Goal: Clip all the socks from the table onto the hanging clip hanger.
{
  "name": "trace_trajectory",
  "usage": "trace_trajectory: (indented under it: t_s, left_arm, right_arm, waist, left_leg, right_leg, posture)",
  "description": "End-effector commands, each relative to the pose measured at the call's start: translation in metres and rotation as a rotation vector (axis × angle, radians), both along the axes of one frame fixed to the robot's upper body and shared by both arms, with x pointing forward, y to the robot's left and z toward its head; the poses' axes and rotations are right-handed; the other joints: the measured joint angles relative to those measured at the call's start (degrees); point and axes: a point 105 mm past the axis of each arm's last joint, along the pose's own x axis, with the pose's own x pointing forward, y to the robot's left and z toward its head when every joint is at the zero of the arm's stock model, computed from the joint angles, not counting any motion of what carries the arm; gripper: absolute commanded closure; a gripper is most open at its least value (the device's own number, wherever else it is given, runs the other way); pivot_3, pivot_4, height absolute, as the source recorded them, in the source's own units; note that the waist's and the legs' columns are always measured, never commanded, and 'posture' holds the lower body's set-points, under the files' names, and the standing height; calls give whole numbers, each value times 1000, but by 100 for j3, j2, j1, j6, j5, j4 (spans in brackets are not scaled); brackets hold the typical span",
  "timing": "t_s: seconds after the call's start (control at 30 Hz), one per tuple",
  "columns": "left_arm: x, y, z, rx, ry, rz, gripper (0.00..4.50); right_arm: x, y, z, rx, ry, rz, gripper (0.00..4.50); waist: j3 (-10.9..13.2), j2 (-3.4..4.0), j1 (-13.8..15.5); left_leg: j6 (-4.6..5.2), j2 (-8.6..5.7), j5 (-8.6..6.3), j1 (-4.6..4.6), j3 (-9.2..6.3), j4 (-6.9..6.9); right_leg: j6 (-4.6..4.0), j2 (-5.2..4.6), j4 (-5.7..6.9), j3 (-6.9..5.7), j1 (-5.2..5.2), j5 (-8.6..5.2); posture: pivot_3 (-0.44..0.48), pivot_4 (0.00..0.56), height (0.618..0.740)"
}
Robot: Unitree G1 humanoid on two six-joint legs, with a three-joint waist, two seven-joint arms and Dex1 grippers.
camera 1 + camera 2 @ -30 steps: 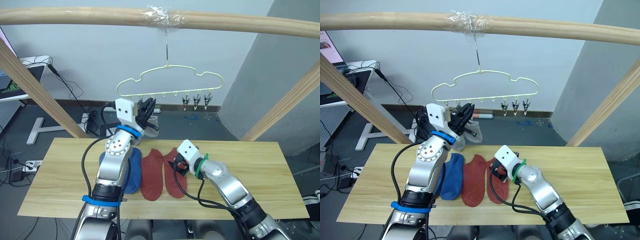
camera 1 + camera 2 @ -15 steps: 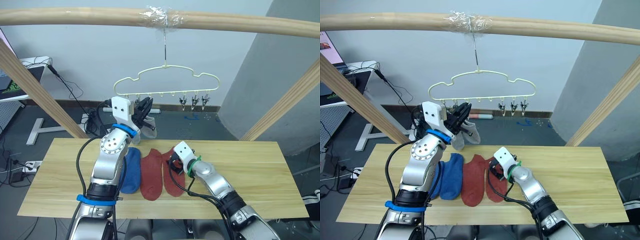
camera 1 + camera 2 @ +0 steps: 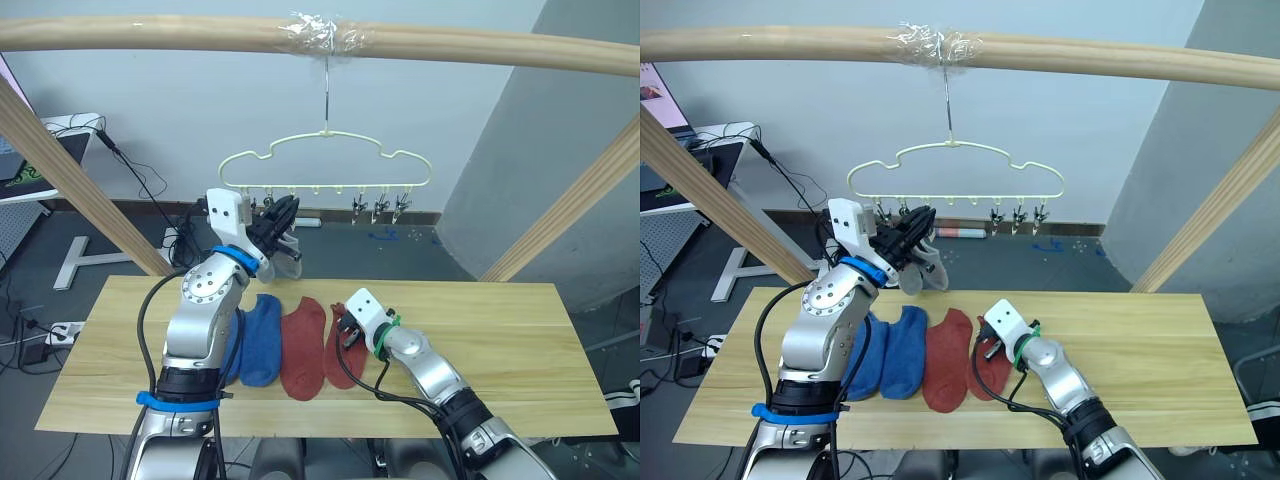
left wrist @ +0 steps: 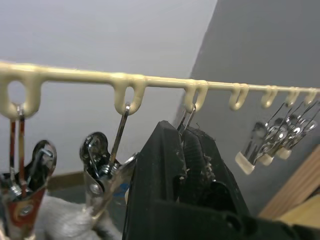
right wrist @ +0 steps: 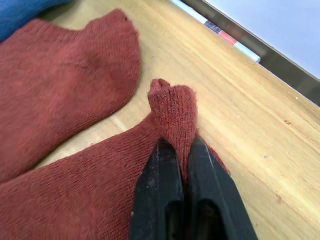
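Right hand (image 5: 176,150), low over worktop (image 3: 520,340), pinches raised fold of rust-red sock (image 5: 172,107). Four socks flat on worktop in one row: two rust-red (image 3: 303,345), two blue (image 3: 262,340). Beyond, left hand (image 3: 277,216) raised at clip hanger (image 3: 325,165), fingers pressed together among clips; light grey sock (image 3: 925,268) hangs clipped beside it. Six clips counted along bar.

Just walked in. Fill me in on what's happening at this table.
A robot is pegging socks onto a clip hanger. Its left gripper is up at the hanger's left clips, beside a grey sock hanging there. Its right gripper has pinched the edge of a red sock on the table. Another red sock and two blue socks lie flat, waiting.
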Motion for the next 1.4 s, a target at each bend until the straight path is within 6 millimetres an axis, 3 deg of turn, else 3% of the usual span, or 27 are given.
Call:
trace_trajectory:
  t_s: [0.03,0.27,0.47,0.8,1.2,1.4]
  left_arm:
    - [-7,-1,19,-69,3,-76,4500]
    - [-11,-1,23,-101,55,-149,4500]
    - [-14,-3,20,-94,82,-179,4500]
    - [-16,-4,14,-83,88,-177,4500]
    - [-17,-2,6,-58,98,-169,4500]
    - [-23,-3,3,-42,106,-198,2511]
  right_arm:
    - [-1,24,54,84,-113,99,4466]
    - [7,43,111,128,-188,172,4466]
    - [17,52,138,168,-214,173,4466]
    - [23,59,164,219,-249,181,4466]
    - [22,61,177,279,-249,182,4466]
    - [20,63,179,317,-226,184,4500]
  waist:
    - [1,0,-4]
    - [1,0,3]
    - [1,0,6]
    - [1,0,8]
    - [1,0,7]
    - [1,0,3]
  left_leg:
    - [0,1,0,0,-1,0]
    - [-3,1,2,-2,-9,0]
    - [-3,2,2,-5,-11,-9]
    - [-3,1,2,-9,-9,-10]
    - [-3,1,2,-10,-6,-11]
    - [-3,1,2,-10,-6,-10]
  right_leg:
    - [0,0,0,0,-1,0]
    - [0,4,0,-5,-2,0]
    - [-2,3,-11,-9,-3,-1]
    - [-3,-1,-15,-10,-6,-1]
    - [-4,-1,-15,-7,-9,-1]
    - [-4,-1,-14,-7,-10,-1]
  posture:
    - [38,217,705]
    - [34,212,705]
    - [34,205,705]
    - [39,202,705]
    - [39,202,705]
    - [43,201,705]
